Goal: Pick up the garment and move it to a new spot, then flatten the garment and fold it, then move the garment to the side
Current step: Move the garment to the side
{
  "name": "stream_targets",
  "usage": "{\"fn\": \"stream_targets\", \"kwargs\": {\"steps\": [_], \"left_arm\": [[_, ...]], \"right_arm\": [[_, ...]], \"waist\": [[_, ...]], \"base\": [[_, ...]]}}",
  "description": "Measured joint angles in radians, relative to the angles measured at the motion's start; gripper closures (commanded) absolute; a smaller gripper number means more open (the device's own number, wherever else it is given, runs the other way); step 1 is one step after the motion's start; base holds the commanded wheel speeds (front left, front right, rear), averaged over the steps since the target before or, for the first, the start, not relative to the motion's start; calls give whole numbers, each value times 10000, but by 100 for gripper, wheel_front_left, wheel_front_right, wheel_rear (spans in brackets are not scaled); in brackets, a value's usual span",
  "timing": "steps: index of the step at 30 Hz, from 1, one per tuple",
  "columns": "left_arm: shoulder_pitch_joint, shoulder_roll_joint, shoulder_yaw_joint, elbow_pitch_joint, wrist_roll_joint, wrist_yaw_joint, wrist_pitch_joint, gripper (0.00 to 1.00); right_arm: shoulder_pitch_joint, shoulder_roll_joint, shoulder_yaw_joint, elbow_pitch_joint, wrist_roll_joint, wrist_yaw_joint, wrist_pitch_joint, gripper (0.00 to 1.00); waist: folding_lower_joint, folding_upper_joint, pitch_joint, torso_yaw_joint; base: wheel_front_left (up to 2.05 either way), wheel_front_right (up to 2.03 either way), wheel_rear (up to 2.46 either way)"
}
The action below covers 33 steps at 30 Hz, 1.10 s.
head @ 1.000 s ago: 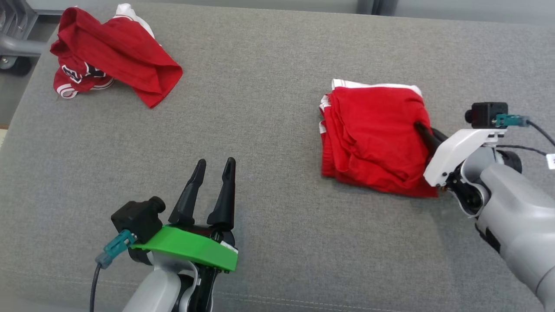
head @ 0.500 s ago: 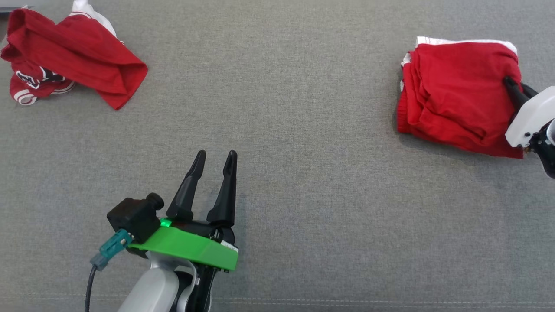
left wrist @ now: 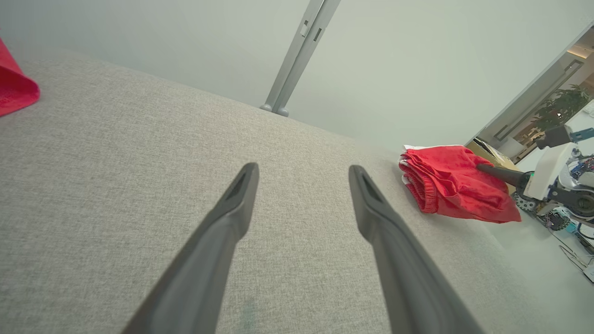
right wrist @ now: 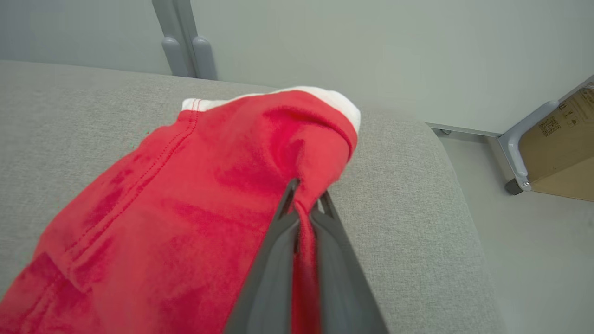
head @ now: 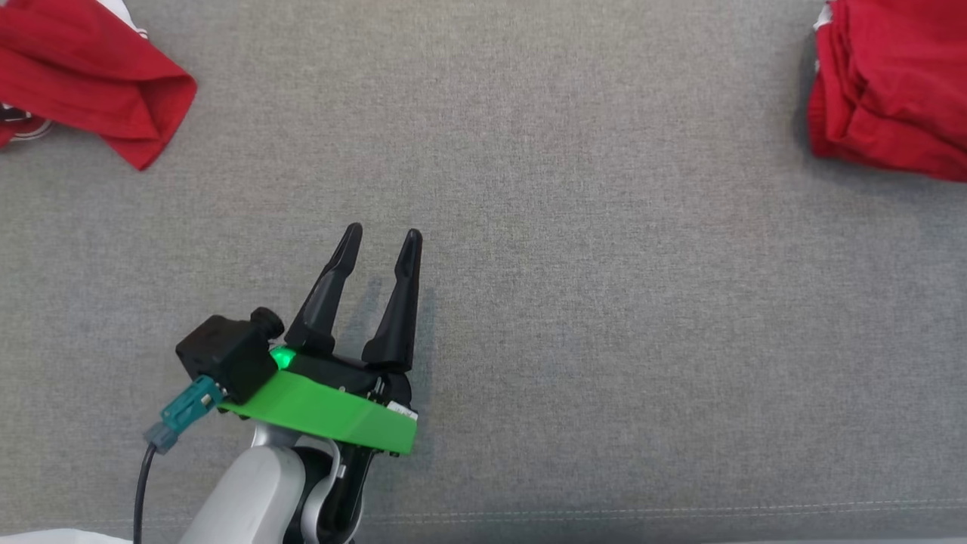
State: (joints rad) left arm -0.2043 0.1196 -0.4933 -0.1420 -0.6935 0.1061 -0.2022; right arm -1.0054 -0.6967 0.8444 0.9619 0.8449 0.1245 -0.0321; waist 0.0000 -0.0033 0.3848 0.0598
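Dragged rightward since a second ago, the folded red cloth garment (head: 891, 83) lies at the right end of the grey upholstered surface (head: 529, 151), white-trimmed edge toward the far wall (right wrist: 371, 46) (long axis seems near-to-far). My right gripper (right wrist: 308, 190) pinches its right edge; left gripper (head: 383, 230) hovers, fingers (left wrist: 222, 232) spread.

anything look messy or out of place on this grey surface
Yes: the crumpled red garment at the far left lies in a bunched heap, unlike the folded red garment at the right, whose edge the right end effector pinches. Nothing looks torn or spilled.
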Motion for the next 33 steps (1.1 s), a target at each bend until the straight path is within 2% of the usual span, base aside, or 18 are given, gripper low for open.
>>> {"fn": "stream_targets", "kwargs": {"steps": [7, 11, 17, 18, 19, 22, 23, 24, 25, 26, 29, 33], "left_arm": [[-259, 10, -203, -207, 207, 4, 167, 0], [-336, 6, -228, -267, 222, 4, 184, 0], [-374, 8, -178, -282, 282, 6, 253, 0], [-374, 8, -173, -282, 282, 8, 255, 0], [-375, 8, -159, -282, 284, 8, 255, 0], [-380, 4, -153, -284, 291, 8, 257, 0], [-381, 6, -151, -284, 291, 8, 257, 0], [-384, 6, -153, -290, 291, 8, 257, 0], [-389, 4, -157, -291, 291, 8, 259, 0], [-401, 6, -155, -295, 291, 10, 267, 0], [-406, 12, -48, -297, 295, 10, 267, 0], [-406, 52, 71, -284, 295, 12, 265, 0]], "right_arm": [[-833, -531, 362, 176, -817, -38, 107, 100], [-1066, -744, 405, 424, -1135, -328, 75, 100], [-1307, -648, 646, 621, -1593, -750, -121, 100], [-1334, -610, 704, 681, -1699, -838, -119, 98], [-1336, -560, 761, 717, -1779, -1003, -117, 87], [-1333, -558, 830, 997, -1856, -1227, -113, 74], [-1329, -589, 834, 1122, -1862, -1313, -111, 60], [-1316, -619, 842, 1248, -1862, -1367, -90, 52], [-1290, -650, 853, 1373, -1862, -1446, -29, 11], [-1249, -679, 853, 1475, -1862, -1530, -21, 0], [-1053, -541, 811, 1620, -1812, -1741, -4, 0], [-711, 130, 805, 1576, -1755, -1988, 13, 0]], "waist": [[0, 0, 584, 39], [0, 0, 801, 191], [0, 0, 1026, 385], [0, 0, 1049, 401], [0, 0, 1069, 413], [0, 0, 1102, 421], [0, 0, 1107, 418], [0, 0, 1111, 412], [0, 0, 1113, 403], [0, 0, 1113, 391], [0, 0, 1099, 313], [0, 0, 1037, 130]], "base": [[0, 0, 0], [0, 0, 0], [0, 0, 0], [0, 0, 0], [0, 0, 0], [0, 0, 0], [0, 0, 0], [0, 0, 0], [0, 0, 0], [0, 0, 0], [0, 0, 0], [0, 0, 0]]}}
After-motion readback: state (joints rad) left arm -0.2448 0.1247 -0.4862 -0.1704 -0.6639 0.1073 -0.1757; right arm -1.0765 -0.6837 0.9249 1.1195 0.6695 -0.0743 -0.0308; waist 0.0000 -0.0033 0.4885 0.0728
